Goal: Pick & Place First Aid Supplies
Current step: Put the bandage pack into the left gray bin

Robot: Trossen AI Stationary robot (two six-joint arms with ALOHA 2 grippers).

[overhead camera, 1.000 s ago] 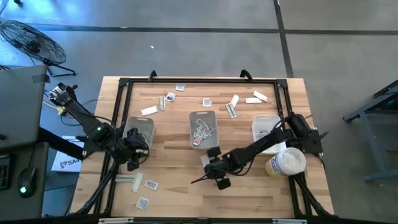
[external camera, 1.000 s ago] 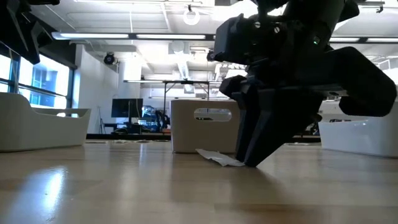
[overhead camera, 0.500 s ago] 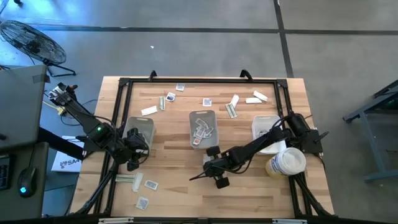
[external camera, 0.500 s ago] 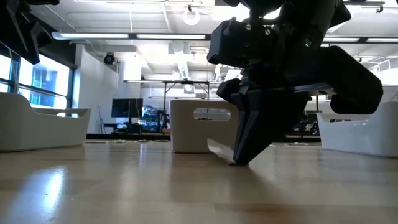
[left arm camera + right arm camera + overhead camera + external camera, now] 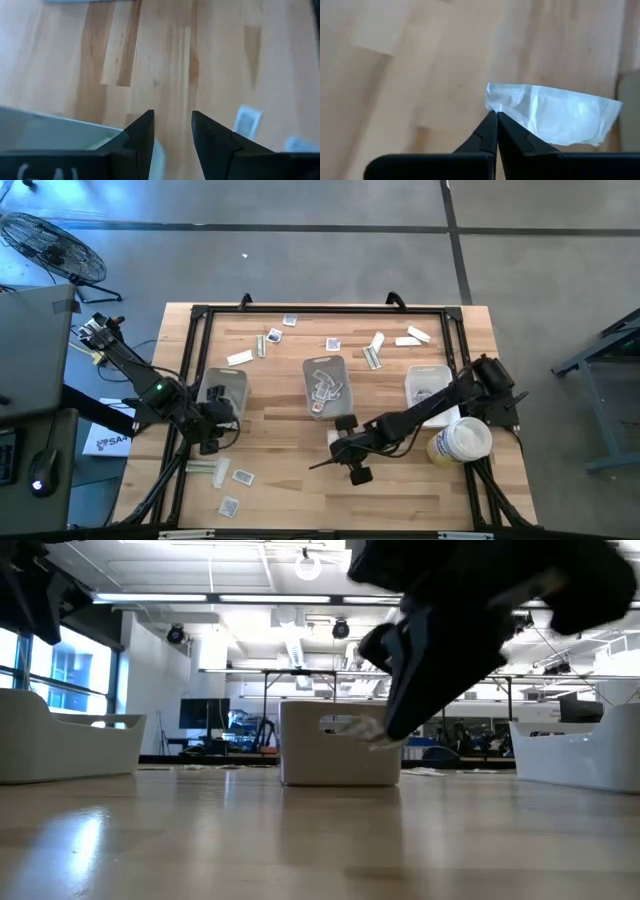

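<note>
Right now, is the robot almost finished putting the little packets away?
Not yet. Some packets already lie in the middle tray. The right tool pinches a white packet, lifted off the table. Many more wait: loose packets at the far side, others near the left tool.

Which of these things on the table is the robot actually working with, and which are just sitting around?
In the job: white wrapper pinched by the right gripper; loose packets on the table; left gripper, waiting open.

Just there: round tub, floor fan.
</note>
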